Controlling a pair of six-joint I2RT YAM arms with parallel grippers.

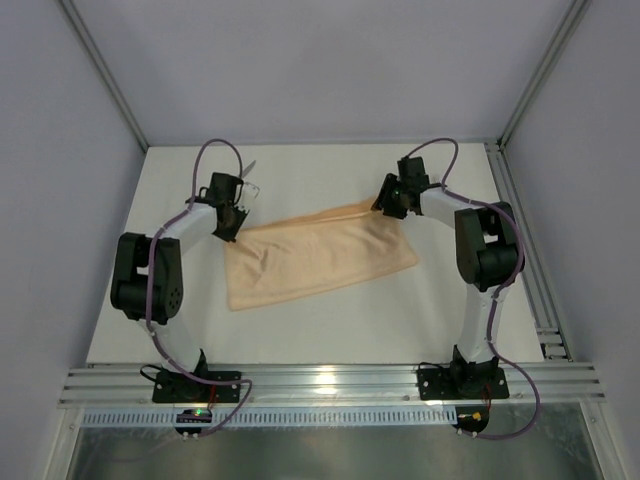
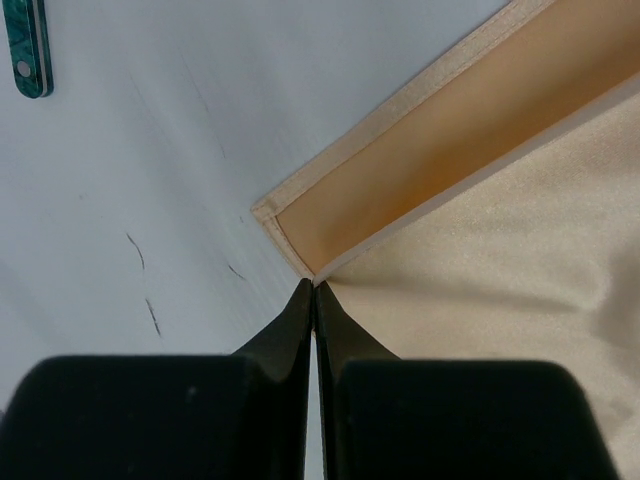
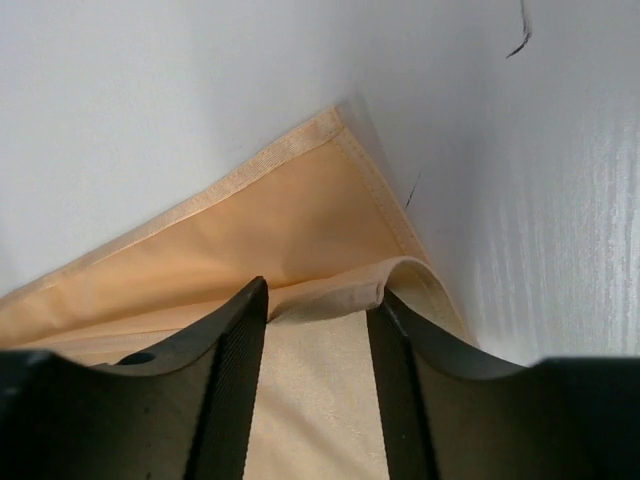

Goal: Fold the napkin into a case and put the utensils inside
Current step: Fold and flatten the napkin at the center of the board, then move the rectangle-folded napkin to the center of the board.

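From the overhead camera I see the napkin (image 1: pixel 320 258) lying folded in a wide peach band across the middle of the table (image 1: pixel 320 170), slanting up towards the right. My left gripper (image 1: pixel 238 230) sits at its upper-left corner, jaws pressed together on the corner of the top layer. My right gripper (image 1: pixel 388 208) is at the upper-right corner with its jaws apart, and a small raised fold of cloth sits loose between them. In the upper left of the left wrist view, a green utensil handle (image 2: pixel 27 50) lies on the table, well apart from the cloth.
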